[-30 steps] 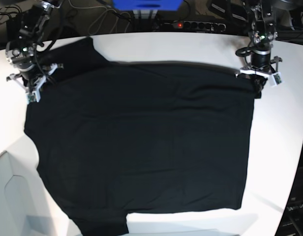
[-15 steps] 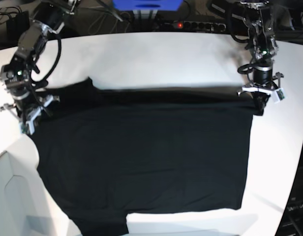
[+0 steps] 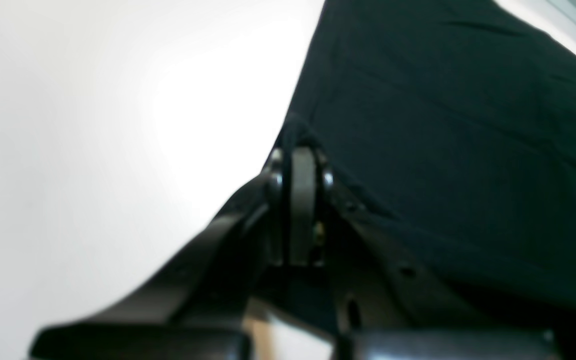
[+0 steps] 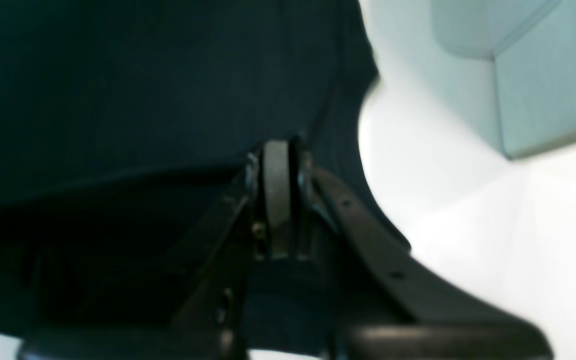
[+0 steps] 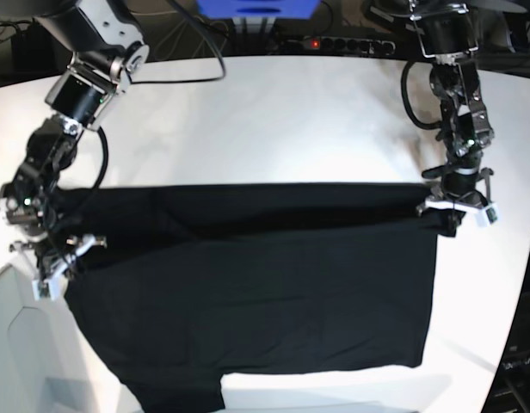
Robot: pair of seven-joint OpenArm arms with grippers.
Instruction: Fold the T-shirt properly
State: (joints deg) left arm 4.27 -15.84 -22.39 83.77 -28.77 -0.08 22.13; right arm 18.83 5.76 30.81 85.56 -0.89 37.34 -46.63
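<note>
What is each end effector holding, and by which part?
Both grip the T-shirt: the left end effector pinches its far corner at one side, the right end effector its far edge at the other.

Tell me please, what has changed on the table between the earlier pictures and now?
Both grippers, the left gripper and the right gripper, stayed shut on the far edge of the T-shirt and pulled it toward the near side of the table, folding it over the rest. Nothing was let go. The near hem and sleeve did not move.
</note>
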